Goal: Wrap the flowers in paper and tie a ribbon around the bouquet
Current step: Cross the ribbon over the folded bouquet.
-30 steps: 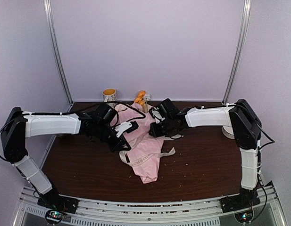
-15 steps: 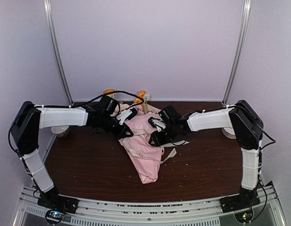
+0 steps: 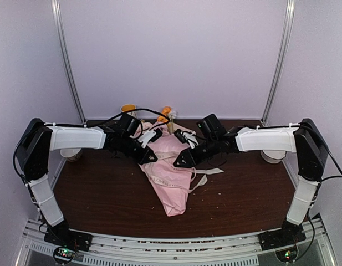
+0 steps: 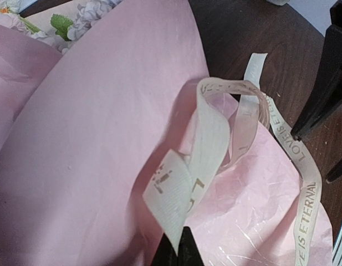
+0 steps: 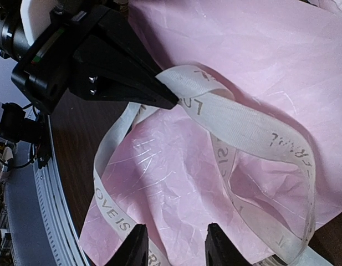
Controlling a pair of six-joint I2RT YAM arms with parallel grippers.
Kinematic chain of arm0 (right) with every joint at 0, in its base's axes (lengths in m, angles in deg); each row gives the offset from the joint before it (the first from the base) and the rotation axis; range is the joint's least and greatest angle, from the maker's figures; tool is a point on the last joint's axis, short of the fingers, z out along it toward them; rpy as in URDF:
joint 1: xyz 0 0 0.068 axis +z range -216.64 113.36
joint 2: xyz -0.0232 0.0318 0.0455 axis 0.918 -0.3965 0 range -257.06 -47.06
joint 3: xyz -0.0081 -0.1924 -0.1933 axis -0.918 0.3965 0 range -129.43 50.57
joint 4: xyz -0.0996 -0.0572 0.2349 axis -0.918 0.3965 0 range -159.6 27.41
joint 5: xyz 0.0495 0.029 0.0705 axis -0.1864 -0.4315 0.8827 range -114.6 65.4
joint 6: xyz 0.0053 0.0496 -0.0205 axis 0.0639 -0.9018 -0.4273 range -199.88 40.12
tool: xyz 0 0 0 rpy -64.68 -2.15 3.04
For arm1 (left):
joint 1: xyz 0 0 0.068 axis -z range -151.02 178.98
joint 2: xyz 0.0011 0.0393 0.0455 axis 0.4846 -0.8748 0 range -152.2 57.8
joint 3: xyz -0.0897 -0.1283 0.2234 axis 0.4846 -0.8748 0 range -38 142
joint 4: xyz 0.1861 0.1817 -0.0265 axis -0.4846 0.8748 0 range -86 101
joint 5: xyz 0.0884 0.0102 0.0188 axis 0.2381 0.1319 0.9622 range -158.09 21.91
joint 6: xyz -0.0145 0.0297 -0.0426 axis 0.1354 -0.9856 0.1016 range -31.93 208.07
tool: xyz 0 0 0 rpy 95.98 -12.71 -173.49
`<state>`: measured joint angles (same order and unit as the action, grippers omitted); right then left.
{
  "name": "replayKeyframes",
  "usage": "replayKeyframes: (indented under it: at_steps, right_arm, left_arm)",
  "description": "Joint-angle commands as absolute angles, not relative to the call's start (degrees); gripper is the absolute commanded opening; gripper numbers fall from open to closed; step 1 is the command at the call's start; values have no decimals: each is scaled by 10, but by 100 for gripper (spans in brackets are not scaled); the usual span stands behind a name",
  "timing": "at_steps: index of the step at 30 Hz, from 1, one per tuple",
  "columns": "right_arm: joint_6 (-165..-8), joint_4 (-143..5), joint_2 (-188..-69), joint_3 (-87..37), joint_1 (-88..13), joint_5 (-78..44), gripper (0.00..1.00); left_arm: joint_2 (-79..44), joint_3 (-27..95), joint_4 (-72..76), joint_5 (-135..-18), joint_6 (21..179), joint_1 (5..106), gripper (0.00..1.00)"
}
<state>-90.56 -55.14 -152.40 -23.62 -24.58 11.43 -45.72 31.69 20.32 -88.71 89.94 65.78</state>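
Note:
The bouquet (image 3: 169,180) lies on the table as a cone of pale pink paper (image 4: 93,144), its narrow end toward the near edge. Orange flowers (image 3: 166,113) show at the far end, and lilac blooms (image 4: 87,14) peek out in the left wrist view. The cream lettered ribbon (image 4: 215,138) loops over the paper. My left gripper (image 4: 179,249) is shut on one end of it, lifted above the cone. The right gripper (image 5: 176,238) hovers open just over the paper beside the ribbon (image 5: 243,133), holding nothing. A ribbon tail (image 3: 207,172) trails right.
A yellow mug (image 3: 128,110) stands at the back behind the left arm. White round objects sit at the left edge (image 3: 73,154) and right edge (image 3: 270,156) of the dark wooden table (image 3: 243,194). Metal frame posts rise at the back corners.
The right gripper's jaws have opened off the ribbon and risen. The left gripper moved back toward the far side with the ribbon end, then held still.

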Motion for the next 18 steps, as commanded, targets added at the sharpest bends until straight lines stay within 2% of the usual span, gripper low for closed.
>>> replayKeyframes:
  at_steps: [1,5,8,14,18]
  right_arm:
    - [-922,-604,-1502,-214,-243,83,34]
    - [-911,-609,-1526,-234,-224,1,32]
    - [-901,-572,-1565,-268,-223,-30,36]
    - [-889,-557,-1599,-285,-218,-25,47]
    - [-886,-548,-1622,-300,-215,-26,48]
  left_arm:
    - [-462,319,179,-885,901,655,0]
    - [-463,320,180,-883,900,655,0]
    - [-463,320,181,-884,900,654,0]
    - [-464,318,183,-883,897,652,0]
    - [-464,318,180,-883,900,650,0]
